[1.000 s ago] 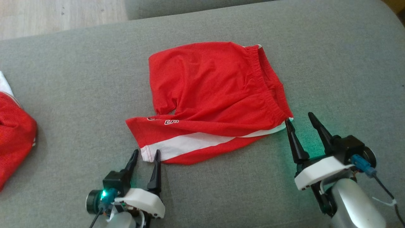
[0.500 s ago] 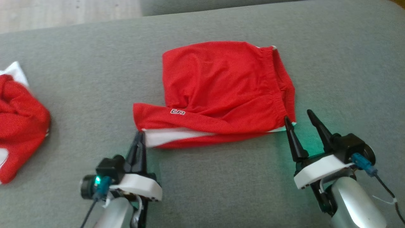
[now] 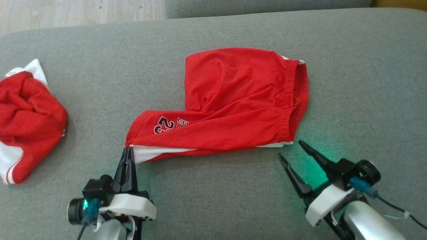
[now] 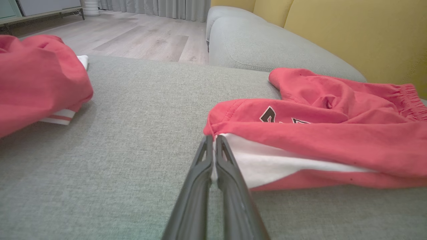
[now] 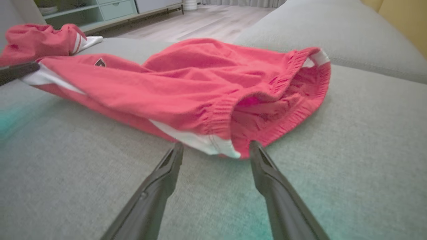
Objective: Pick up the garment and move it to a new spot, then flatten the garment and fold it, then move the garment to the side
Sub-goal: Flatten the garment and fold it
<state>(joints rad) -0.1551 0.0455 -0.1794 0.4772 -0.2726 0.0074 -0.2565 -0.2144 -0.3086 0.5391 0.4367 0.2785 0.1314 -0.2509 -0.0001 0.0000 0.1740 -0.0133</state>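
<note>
Pinching shorts at hem corner, left jaws; right jaws spread near waistband.

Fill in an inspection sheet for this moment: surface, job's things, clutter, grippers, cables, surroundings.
Surface: grey cushion, fabric, no stains seen.
Job's things: red shorts lying spread but wrinkled, waistband toward the robot's right, printed leg toward its left.
Clutter: second red-and-white garment, crumpled at the far left, apart from the shorts.
Grippers: left gripper shut on the shorts' white-striped hem corner; right gripper open, tips at the waistband corner, not closed on it.
Cables: right wrist cable and left wrist cable, both clear of the cloth.
Surroundings: wood floor beyond the cushion; yellow backrest; no person seen.
</note>
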